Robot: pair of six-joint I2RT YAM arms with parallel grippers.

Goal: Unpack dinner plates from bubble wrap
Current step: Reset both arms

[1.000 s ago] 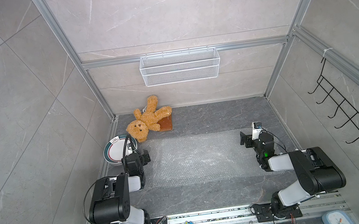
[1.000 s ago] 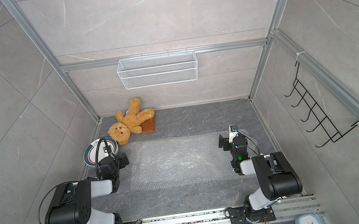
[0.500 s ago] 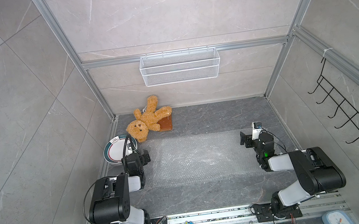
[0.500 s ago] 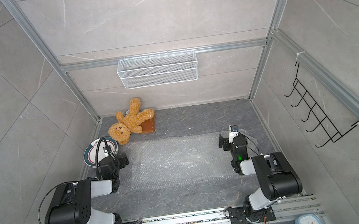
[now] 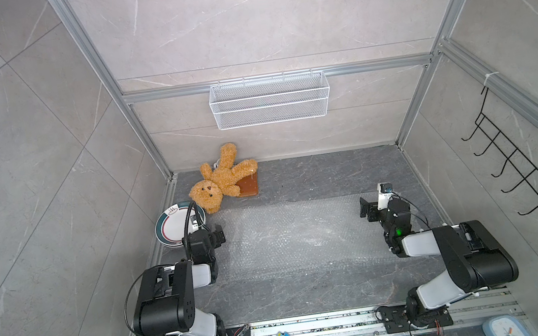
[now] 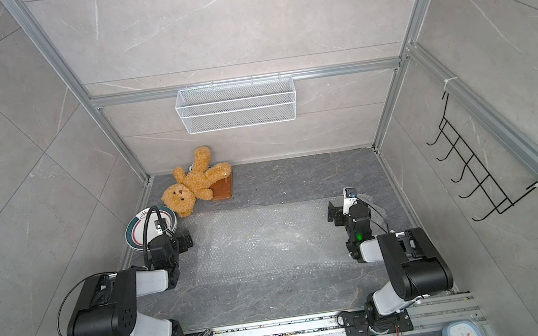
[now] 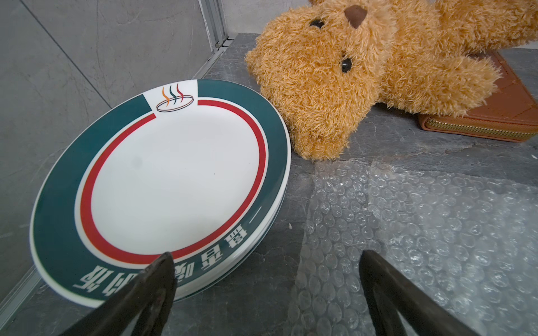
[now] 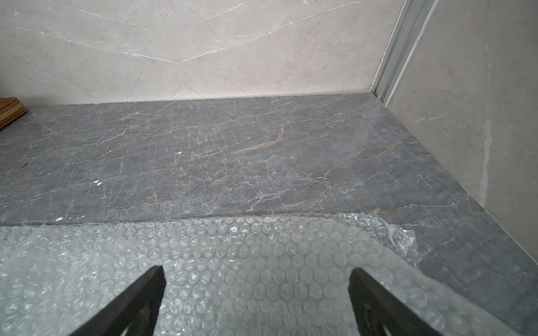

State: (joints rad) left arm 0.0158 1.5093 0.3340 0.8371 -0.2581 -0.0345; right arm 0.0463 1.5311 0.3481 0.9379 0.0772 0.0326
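The plates [image 7: 174,174] lie stacked and bare, just ahead of the left gripper [image 7: 266,257], likely set aside once unwrapped. The bubble wrap [image 8: 233,241] lies flat beneath the right gripper [image 8: 256,271]. Both grippers' fingers are apart and empty.

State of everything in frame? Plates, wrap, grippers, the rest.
dinner plates: stacked, unwrapped.
bubble wrap: spread flat, nothing wrapped in it.
left gripper: open, empty, beside the plates.
right gripper: open, empty, over the wrap.
wallet: flat, zip closed.
teddy bear: lying face up, partly on the wallet.

Top pair overhead; wrist views close above bubble wrap [image 8: 247,256].
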